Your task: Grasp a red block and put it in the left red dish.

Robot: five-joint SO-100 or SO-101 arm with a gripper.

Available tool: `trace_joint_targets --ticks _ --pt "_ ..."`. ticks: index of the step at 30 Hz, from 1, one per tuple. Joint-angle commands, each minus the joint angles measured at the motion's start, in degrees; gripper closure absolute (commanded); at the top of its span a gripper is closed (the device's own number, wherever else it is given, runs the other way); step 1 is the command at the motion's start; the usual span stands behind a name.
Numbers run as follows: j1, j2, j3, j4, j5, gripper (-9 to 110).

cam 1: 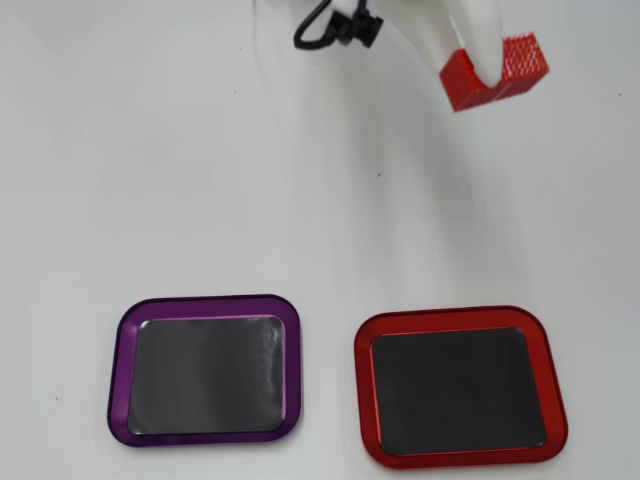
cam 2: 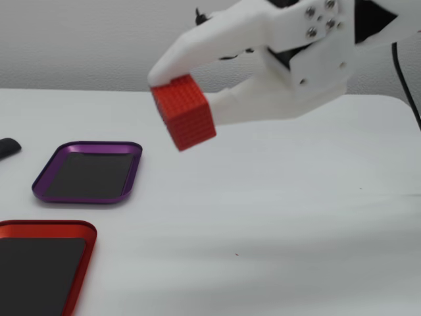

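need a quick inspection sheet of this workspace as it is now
surface: white table, bare apart from the trays and a small dark object
job's things: red block held off the table; red dish empty
clutter: purple tray empty, beside the red dish; small dark object at the fixed view's left edge, unclear what
grippers: gripper shut on the red block
cables: black cable near the arm's base
surroundings: plain pale wall

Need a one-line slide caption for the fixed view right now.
White claw holds the red block above the table, both the purple tray and red dish empty.
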Motion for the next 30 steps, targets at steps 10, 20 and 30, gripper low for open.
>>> trace_joint_targets --ticks 10,20,30 --pt "0.18 -37.79 -35.95 0.88 5.45 102" --pt "0.53 -61.17 -70.66 17.05 8.44 102" --pt "0.26 -69.08 -77.08 21.71 8.26 102"
